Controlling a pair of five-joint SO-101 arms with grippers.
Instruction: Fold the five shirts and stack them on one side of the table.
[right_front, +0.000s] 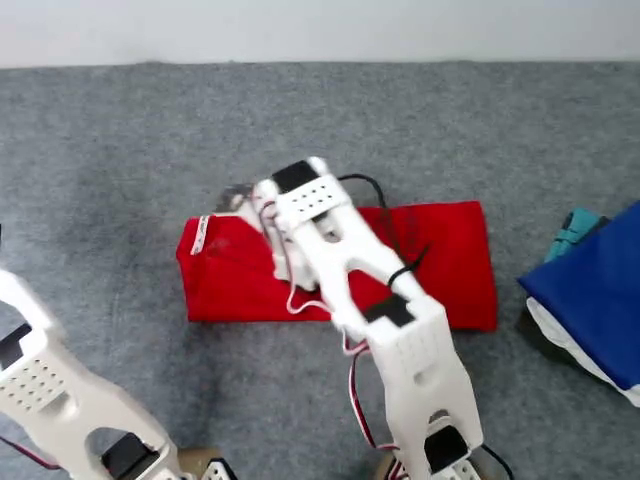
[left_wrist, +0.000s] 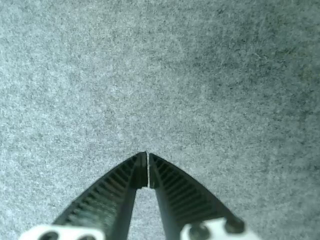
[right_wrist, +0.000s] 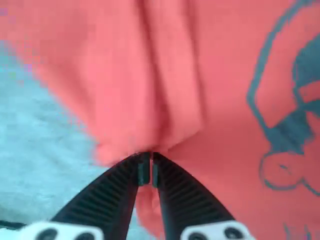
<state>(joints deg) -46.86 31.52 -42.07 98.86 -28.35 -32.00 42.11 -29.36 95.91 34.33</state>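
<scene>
The grey felt table cover (right_front: 120, 150) carries a folded red cotton shirt (right_front: 450, 260) at centre and a blue shirt pile (right_front: 600, 290) at its right edge. My right gripper (right_wrist: 145, 159) pinches a red fabric ridge; my left gripper (left_wrist: 148, 156) is pressed together over bare cover. Risk: the shallow pinch slips or drags the fold open. High view: shirt outline. Right wrist view: the pinch.
</scene>
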